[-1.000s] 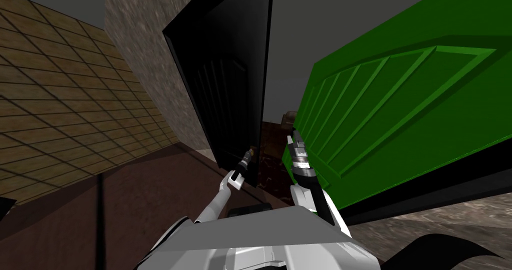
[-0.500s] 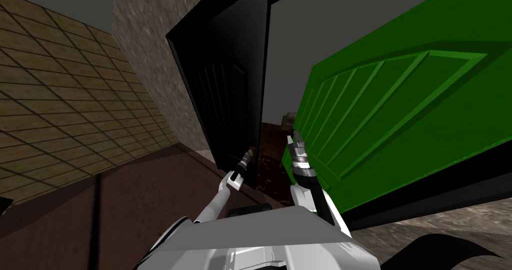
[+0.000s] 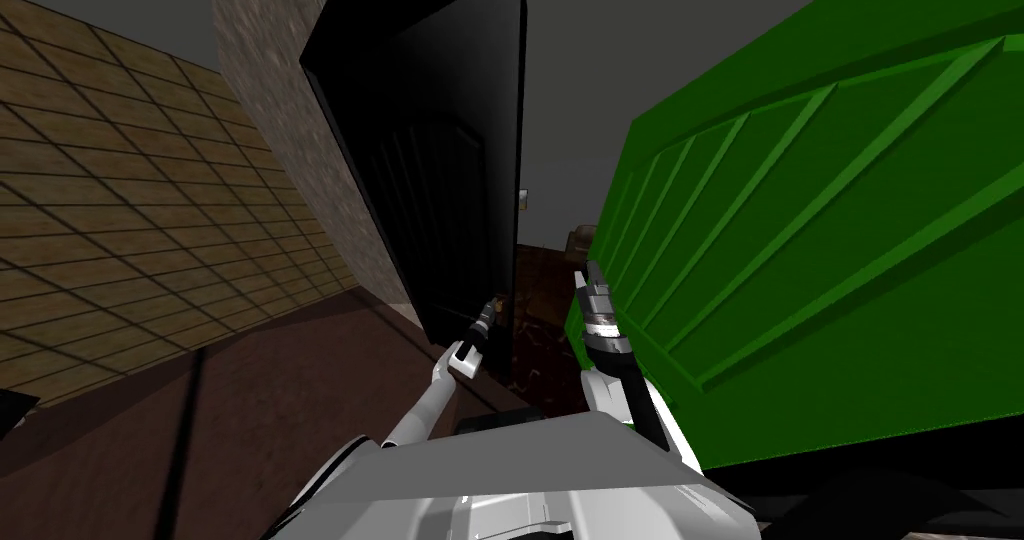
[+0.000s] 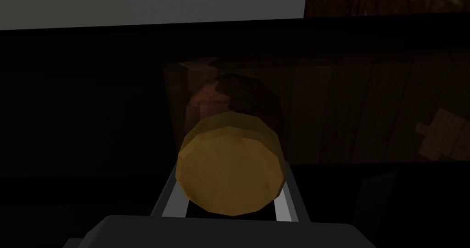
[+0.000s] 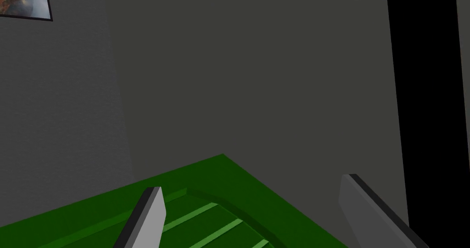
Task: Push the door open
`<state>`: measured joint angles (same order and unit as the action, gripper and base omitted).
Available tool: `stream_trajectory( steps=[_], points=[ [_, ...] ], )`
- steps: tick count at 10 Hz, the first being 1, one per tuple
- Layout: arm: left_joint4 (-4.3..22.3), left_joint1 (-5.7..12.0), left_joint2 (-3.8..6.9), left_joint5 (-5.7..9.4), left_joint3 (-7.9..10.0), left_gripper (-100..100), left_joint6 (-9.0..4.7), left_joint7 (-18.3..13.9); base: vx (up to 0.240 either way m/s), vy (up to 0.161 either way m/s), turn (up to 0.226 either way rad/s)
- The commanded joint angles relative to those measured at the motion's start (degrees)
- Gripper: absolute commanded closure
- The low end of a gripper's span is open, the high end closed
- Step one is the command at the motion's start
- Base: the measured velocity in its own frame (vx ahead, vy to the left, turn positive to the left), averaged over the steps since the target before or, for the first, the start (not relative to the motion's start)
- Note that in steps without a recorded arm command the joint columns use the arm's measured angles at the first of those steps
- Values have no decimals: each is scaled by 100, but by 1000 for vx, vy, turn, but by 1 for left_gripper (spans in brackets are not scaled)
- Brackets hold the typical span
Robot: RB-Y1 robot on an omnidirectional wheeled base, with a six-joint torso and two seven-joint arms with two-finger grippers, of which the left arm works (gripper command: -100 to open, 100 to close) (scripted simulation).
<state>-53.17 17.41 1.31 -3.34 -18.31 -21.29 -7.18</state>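
Head camera looking steeply down: a tall black panelled door [image 3: 440,164] stands at about 12 o'clock, a little to the left, with its free edge facing the robot. At the foot of that edge, the left gripper [image 3: 489,314] reaches up from the forearm and meets the door at a small round yellow-brown knob [image 3: 503,304]. In the left wrist camera the knob [image 4: 229,167] sits squarely in the left gripper [image 4: 229,199], whose two light grey fingers [image 4: 169,199] are clenched against its sides, with dark door surface around it

At 2 o'clock a large green panelled door [image 3: 820,264] with raised slanting ribs leans across the right side. The right gripper [image 3: 590,279] is raised just beside its near edge at about 1 o'clock. In the right wrist camera the right gripper [image 5: 251,185] is released, its fingers [image 5: 149,217] spread wide apart and holding nothing, above the top corner of the green door [image 5: 193,213]

Between the two doors a narrow gap shows a grey wall [image 3: 570,94] and reddish-brown floor [image 3: 545,284]. A tan tiled wall [image 3: 130,214] fills 9 to 10 o'clock, a rough grey-brown wall [image 3: 270,84] stands at 11 o'clock, and dark brown floor [image 3: 250,404] lies at 8 o'clock
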Motion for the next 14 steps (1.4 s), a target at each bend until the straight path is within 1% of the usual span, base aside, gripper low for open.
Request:
stream_trajectory(
  steps=[1, 2, 3, 6, 8, 10, 11, 12, 14],
  points=[
    [-30, 26, 90, 28, 184, 100, 3, 62, 179, -176, 96],
    [-24, 27, 101, 35, 232, 100, 3, 84, 142, -131, 96],
    [-32, 19, 151, 44, 158, -100, 16, 25, -59, -20, 48],
    [-62, 0, 163, 59, 126, -100, 26, -8, -195, 49, 0],
    [-102, -26, 108, 78, 83, -100, 39, -52, -227, 48, 20],
    [-135, -47, -3, 93, 48, -100, 50, -88, -203, 47, 14],
    [-123, -34, 44, 93, 54, -100, 46, -88, -92, 24, -3],
    [-104, -27, 109, 95, 76, -100, 28, -81, 96, -31, -34],
    [-87, -19, 139, 96, 99, -100, 13, -67, 174, -110, -11]
  ],
)
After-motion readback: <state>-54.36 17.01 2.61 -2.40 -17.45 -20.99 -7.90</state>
